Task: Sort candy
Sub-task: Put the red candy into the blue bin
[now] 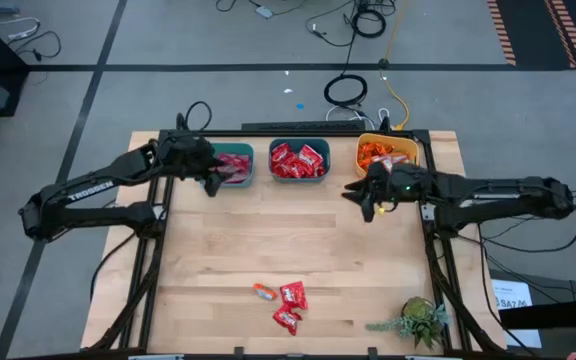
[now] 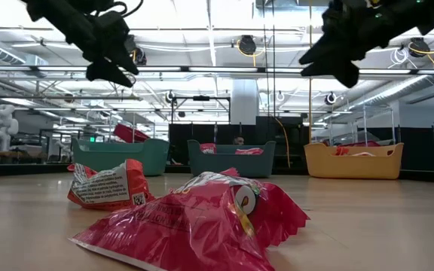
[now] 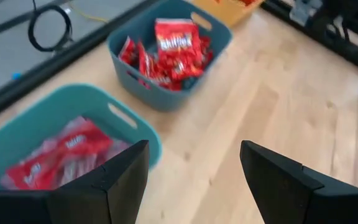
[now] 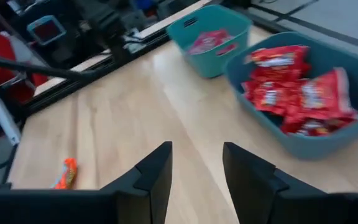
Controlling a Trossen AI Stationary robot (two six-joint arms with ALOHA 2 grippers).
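Red candy (image 1: 290, 306) loose near front edge; L gripper (image 1: 211, 181) jaws wide, R gripper (image 1: 368, 201) part-open, both empty.

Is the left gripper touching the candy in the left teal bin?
Apart. The left wrist view shows the left gripper open and empty, with the candy lying in the bin beyond its fingertips; the low view shows it hanging high above the table.

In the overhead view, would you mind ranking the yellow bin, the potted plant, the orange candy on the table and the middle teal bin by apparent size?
1. Middle teal bin and yellow bin: look alike, unranked.
2. Potted plant.
3. Orange candy, smallest.
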